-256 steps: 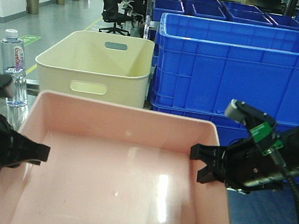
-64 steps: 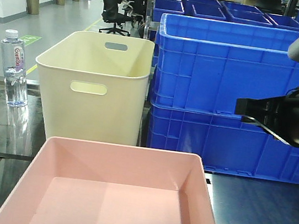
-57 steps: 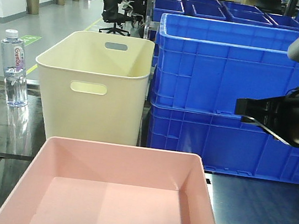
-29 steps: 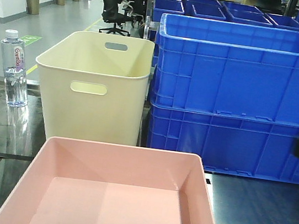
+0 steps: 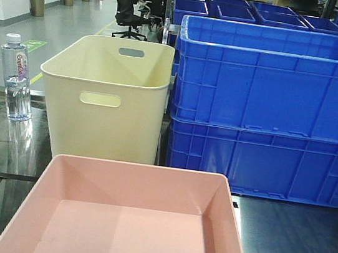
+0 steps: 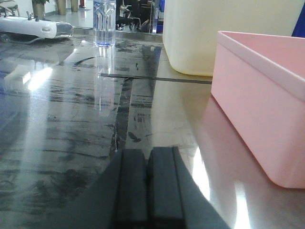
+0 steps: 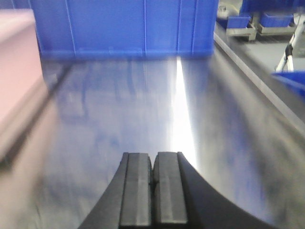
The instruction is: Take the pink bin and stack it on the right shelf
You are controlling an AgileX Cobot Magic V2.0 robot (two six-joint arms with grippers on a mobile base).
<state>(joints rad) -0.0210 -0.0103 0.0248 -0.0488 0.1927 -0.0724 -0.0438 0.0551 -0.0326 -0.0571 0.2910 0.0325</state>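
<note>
The pink bin [image 5: 127, 221] rests empty on the dark glossy right shelf [image 5: 292, 238], at the near middle of the front view. Neither gripper shows in the front view. In the left wrist view my left gripper [image 6: 147, 155] is shut on nothing, low over the shelf [image 6: 71, 119], with the pink bin's wall [image 6: 257, 109] off to its right and apart from it. In the right wrist view my right gripper [image 7: 153, 157] is shut and empty over the shelf [image 7: 143, 105], the pink bin [image 7: 16, 62] at the far left edge.
A tall cream bin [image 5: 107, 96] with handle slots stands just behind the pink bin. Stacked blue crates [image 5: 269, 109] stand behind right. A water bottle [image 5: 16, 77] is at the left. A white device [image 6: 33, 27] lies far left on the shelf.
Earlier both grippers held the pink bin's side rims. Now it sits lower and nearer on the shelf. My right arm, raised at the right one second ago, has left the front view.
</note>
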